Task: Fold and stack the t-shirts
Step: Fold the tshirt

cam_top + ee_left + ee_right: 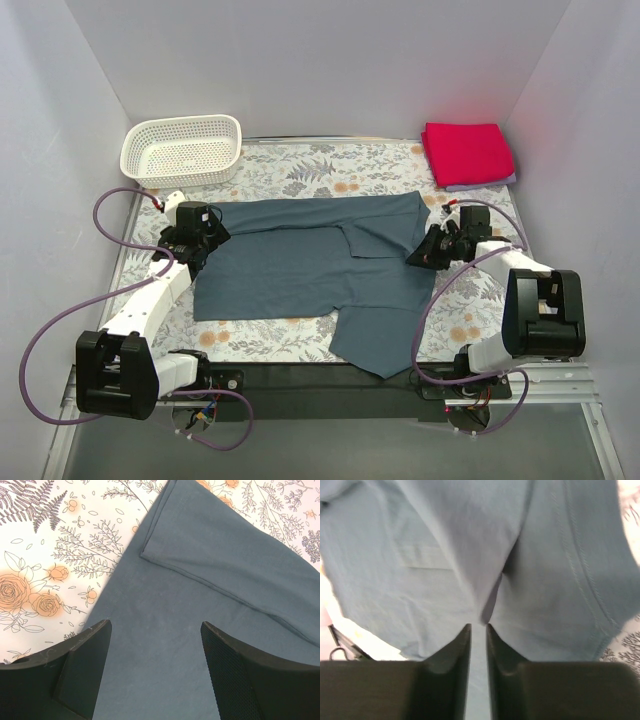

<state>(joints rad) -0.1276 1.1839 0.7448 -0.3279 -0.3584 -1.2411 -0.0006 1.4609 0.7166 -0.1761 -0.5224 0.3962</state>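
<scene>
A slate blue-grey t-shirt (300,265) lies spread flat across the middle of the floral table, with a flap folded over near its right side and one sleeve hanging toward the near edge. My left gripper (203,240) hovers open over the shirt's left edge; in the left wrist view (155,624) only flat cloth (200,555) lies under the jaws. My right gripper (420,256) is at the shirt's right edge. In the right wrist view (478,626) its jaws are slightly open just short of a raised fold of the blue-grey cloth (420,540). A folded red t-shirt (466,152) sits on a folded lavender one (482,184) at the back right.
A white lattice basket (182,150) stands at the back left corner. Floral tablecloth (330,170) shows between the shirt and the back wall. White walls close in the left, right and back sides. Purple cables loop beside both arms.
</scene>
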